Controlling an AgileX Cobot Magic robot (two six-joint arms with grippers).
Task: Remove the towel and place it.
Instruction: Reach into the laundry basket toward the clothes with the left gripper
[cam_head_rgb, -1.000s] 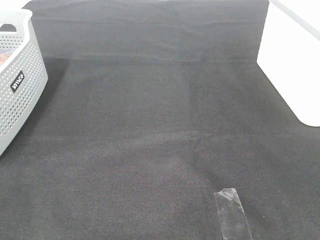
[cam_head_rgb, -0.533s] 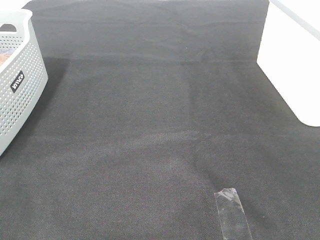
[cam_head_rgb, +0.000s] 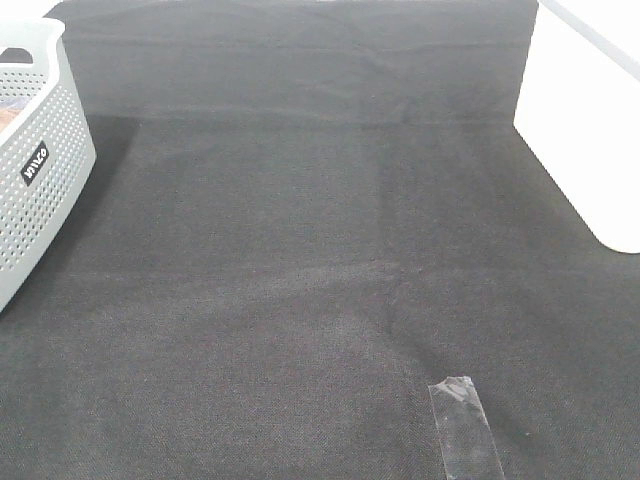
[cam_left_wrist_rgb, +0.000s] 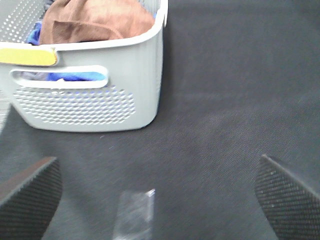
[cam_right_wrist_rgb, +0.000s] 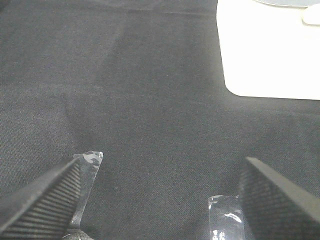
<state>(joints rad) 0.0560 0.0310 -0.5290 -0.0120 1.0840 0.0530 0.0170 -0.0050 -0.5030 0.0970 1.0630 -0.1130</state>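
Note:
The brown towel (cam_left_wrist_rgb: 95, 22) lies bunched inside a grey perforated basket (cam_left_wrist_rgb: 90, 100), over blue cloth (cam_left_wrist_rgb: 70, 76). In the exterior high view only the basket (cam_head_rgb: 40, 150) shows at the far left, with a sliver of brown inside. My left gripper (cam_left_wrist_rgb: 160, 200) is open and empty, above the black mat, a short way from the basket's handle side. My right gripper (cam_right_wrist_rgb: 160, 200) is open and empty over the mat. Neither gripper shows in the exterior high view.
A black cloth mat (cam_head_rgb: 300, 250) covers the table. A strip of clear tape (cam_head_rgb: 462, 425) lies at the front right; tape pieces also show in the left wrist view (cam_left_wrist_rgb: 134, 212) and the right wrist view (cam_right_wrist_rgb: 90, 165). A white surface (cam_head_rgb: 590, 130) borders the mat at right.

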